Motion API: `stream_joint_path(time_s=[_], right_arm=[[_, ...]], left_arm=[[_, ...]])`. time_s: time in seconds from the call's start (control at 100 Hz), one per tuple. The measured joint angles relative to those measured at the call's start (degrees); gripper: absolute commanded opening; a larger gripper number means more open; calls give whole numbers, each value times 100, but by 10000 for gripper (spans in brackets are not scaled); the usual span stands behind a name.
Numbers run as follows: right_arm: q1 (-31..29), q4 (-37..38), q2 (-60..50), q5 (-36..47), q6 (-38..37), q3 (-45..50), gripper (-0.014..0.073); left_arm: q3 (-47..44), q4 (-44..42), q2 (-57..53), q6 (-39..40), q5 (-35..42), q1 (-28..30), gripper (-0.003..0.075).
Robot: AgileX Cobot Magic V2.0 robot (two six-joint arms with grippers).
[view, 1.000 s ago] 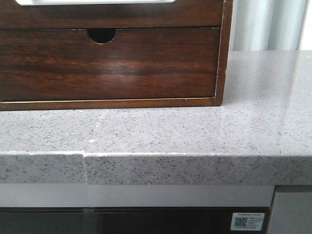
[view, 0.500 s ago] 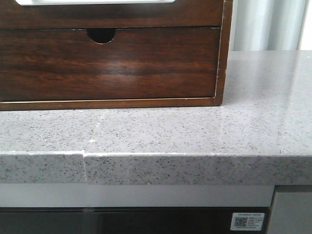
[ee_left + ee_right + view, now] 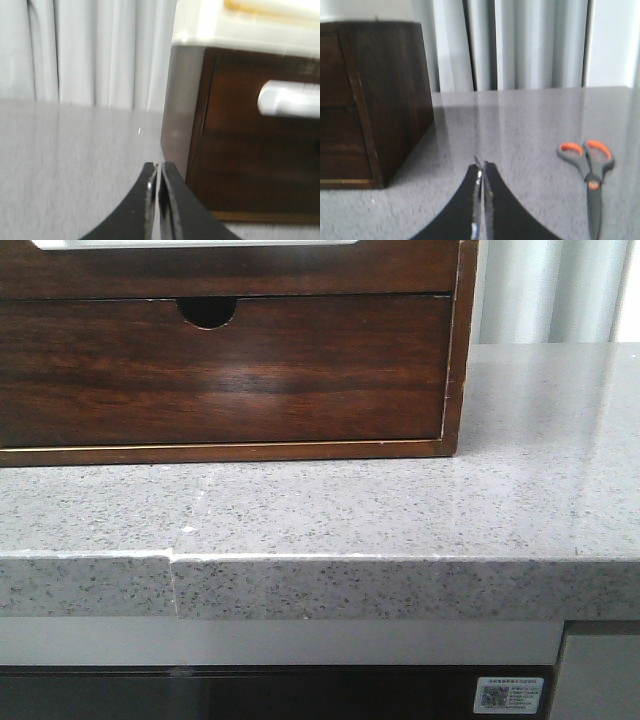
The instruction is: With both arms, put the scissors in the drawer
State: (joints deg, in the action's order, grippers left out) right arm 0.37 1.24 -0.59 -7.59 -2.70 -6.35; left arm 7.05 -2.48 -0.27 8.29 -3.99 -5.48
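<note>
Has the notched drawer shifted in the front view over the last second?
No. The notched drawer sits flush in the cabinet frame, same position against the countertop seam.

A grey speckled stone countertop [image 3: 400, 510] carries everything here. Its front edge runs thick and square across the front view, with a vertical seam in that edge left of centre and a small white chip on the surface just behind the seam. A dark brown wooden drawer cabinet [image 3: 225, 370] stands directly on the counter toward the back left, its base flat on the stone with a thin pale line along the bottom. In the right wrist view a pair of scissors [image 3: 590, 172] with grey handles and orange-lined finger loops lies flat on the counter, blades closed, well apart from the cabinet's side.
</note>
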Motion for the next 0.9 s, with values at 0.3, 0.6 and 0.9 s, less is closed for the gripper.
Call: stream_joint_path(time_s=[0.3,0.6,0.9], right_arm=[[0,70,1051,-806,0,-1426,-62],[0,415,2387,-1536,0,-2490,-62],[0,511,2810,-1545,0,-2555,-62]], left_arm=[[1715,48,1011,-23,-1161,0,-20],[2479,24,2234,-399,-1789,0,-20],[2489,24,2439,-439,-1863,0,-20]])
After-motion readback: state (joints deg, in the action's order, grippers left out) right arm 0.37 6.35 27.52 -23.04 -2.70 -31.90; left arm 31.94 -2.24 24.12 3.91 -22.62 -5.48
